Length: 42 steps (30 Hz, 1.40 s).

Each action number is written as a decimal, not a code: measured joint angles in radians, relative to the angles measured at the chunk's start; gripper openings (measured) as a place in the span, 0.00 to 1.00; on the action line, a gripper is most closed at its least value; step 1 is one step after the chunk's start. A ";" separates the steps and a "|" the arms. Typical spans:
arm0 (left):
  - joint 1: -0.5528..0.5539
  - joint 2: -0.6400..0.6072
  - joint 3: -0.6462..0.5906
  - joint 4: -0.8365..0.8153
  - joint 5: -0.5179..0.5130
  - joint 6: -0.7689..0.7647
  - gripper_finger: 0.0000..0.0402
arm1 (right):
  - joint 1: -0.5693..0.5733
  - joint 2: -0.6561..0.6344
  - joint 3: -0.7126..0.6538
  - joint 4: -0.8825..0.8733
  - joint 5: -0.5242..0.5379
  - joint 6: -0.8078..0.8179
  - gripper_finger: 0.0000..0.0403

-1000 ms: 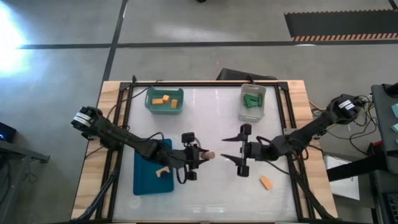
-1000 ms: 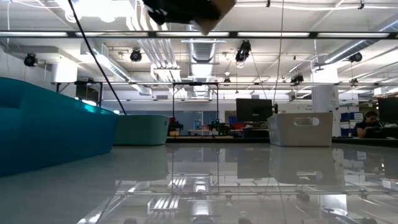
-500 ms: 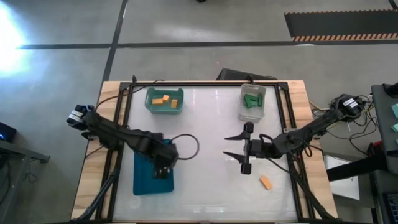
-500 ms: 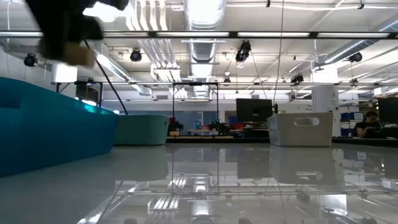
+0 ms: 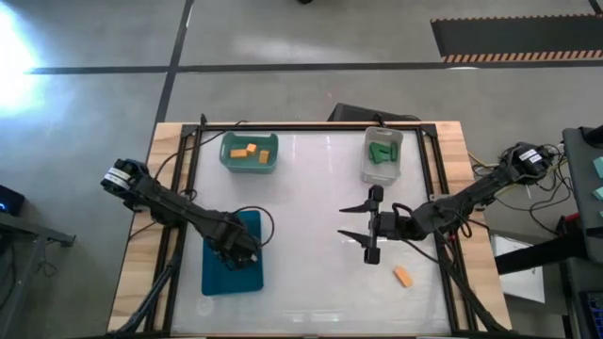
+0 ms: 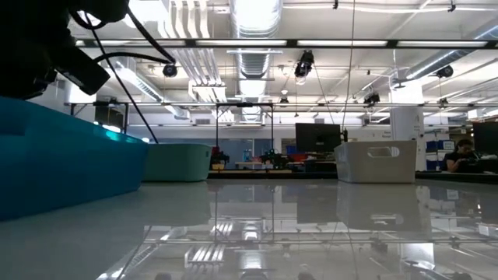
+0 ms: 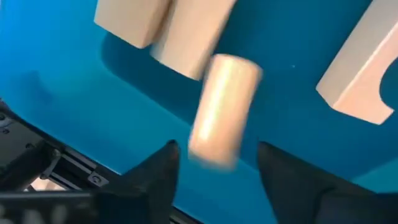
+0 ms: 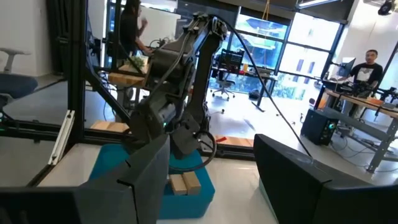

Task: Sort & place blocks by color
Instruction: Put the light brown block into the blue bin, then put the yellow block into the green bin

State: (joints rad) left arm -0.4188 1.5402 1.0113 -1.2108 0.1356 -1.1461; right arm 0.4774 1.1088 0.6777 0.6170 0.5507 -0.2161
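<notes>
My left gripper (image 5: 241, 254) points down into the blue bin (image 5: 219, 273), open. A pale tan round block (image 7: 224, 112) shows blurred just beyond its fingertips (image 7: 163, 163), clear of both. Other tan blocks (image 7: 367, 68) lie on the bin's floor. My right gripper (image 5: 350, 223) hovers open over the table's middle with nothing between its fingers. An orange block (image 5: 403, 276) lies on the table near the front right. Orange blocks (image 5: 247, 151) lie in the teal bin (image 5: 271, 162), green blocks (image 5: 382, 153) in the clear bin (image 5: 369, 171).
The teal and clear bins stand along the table's far edge, and the blue bin near the front left (image 6: 62, 159). A black frame (image 5: 193, 179) runs around the white tabletop. People sit at desks (image 8: 367, 68) in the room beyond.
My left gripper has swung from the table's middle toward the left edge, over the blue bin, and sunk a little. It has tipped from level to pointing down and rolled. The tan block it carried went along and now shows free of its fingers.
</notes>
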 joint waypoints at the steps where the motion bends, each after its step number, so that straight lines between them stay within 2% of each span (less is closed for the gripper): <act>1: 0.000 0.000 0.000 0.000 0.002 0.001 0.51 | 0.000 0.000 0.000 -0.001 0.000 0.000 0.56; 5: 0.000 -0.003 0.029 -0.002 0.012 0.050 0.64 | 0.000 0.000 0.000 -0.021 0.000 0.033 0.56; 10: 0.000 -0.024 0.125 -0.001 0.026 0.198 0.67 | 0.003 0.000 0.000 -0.120 -0.001 0.252 0.56; 13: -0.004 -0.038 0.190 0.026 -0.051 0.345 0.67 | 0.004 0.005 0.000 -0.269 -0.031 0.540 0.56; 17: -0.010 -0.062 0.226 0.189 -0.187 0.573 0.67 | 0.006 0.018 0.000 -0.598 -0.227 1.057 0.56; 21: -0.010 -0.082 0.223 0.359 -0.237 0.752 0.68 | 0.070 0.065 0.005 -1.020 -0.401 1.593 0.56; 24: -0.008 -0.084 0.222 0.409 -0.272 0.818 0.68 | 0.146 0.124 0.070 -1.298 -0.512 1.815 0.56; 27: -0.006 -0.084 0.221 0.415 -0.304 0.839 0.68 | 0.196 0.185 0.152 -1.430 -0.559 1.906 0.56; 29: -0.006 -0.084 0.221 0.414 -0.306 0.839 0.68 | 0.219 0.236 0.196 -1.436 -0.580 1.919 0.56; 38: -0.006 -0.084 0.221 0.415 -0.306 0.838 0.68 | 0.261 0.491 0.340 -1.545 -0.785 1.897 0.55; 42: -0.006 -0.084 0.220 0.415 -0.306 0.837 0.68 | 0.271 0.566 0.373 -1.566 -0.824 1.865 0.55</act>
State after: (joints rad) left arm -0.4248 1.4563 1.2316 -0.7956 -0.1707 -0.3088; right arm 0.7480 1.6746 1.0505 -0.9489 -0.2733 1.6489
